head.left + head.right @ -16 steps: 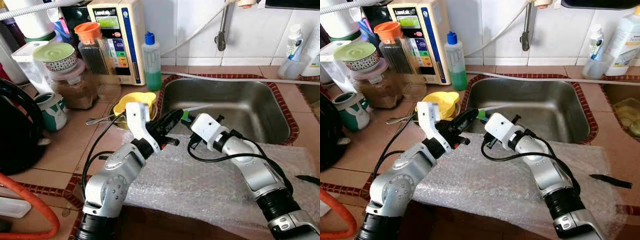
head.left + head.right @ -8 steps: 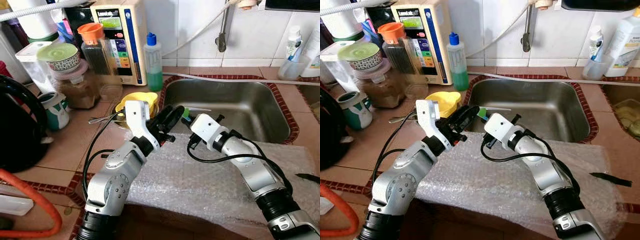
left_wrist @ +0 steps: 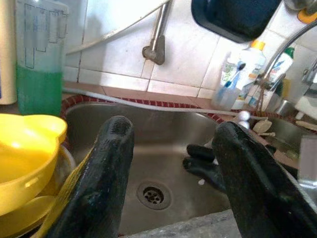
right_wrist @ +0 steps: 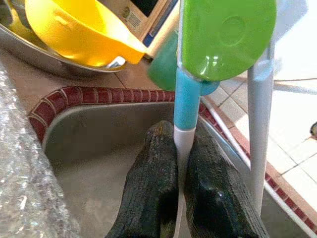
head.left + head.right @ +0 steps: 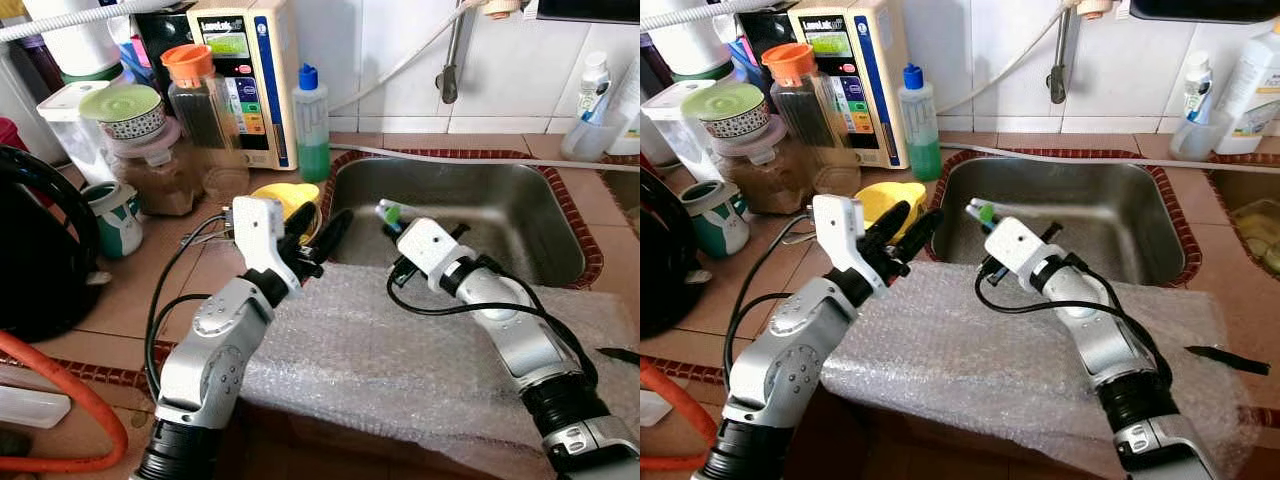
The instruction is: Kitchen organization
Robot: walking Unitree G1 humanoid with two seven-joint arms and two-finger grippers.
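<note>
Holding: my right gripper has its two black fingers pinched tight on the thin white stem of a small utensil with a blue neck and a round green head.
Where the utensil is: raised over the near left corner of the stainless steel sink, green head up; in the head views it shows as a green tip just above my white wrist housing.
Left gripper: my left gripper hangs at the sink's left rim with its fingers spread apart and nothing between them.
Left wrist sight: between my parted fingers I see the sink drain and the dark shape of my other gripper beyond.
Beside my left gripper: a yellow plastic bowl sits on the tiled counter, just to the left of the sink's edge.
Under my arms: a sheet of clear bubble wrap lies over the front counter edge.
Back of the counter: a clear bottle of green liquid with a blue cap, a tall jar with an orange lid and a cream-coloured appliance with a small screen stand against the white tiled wall.
Far left: a black kettle.
</note>
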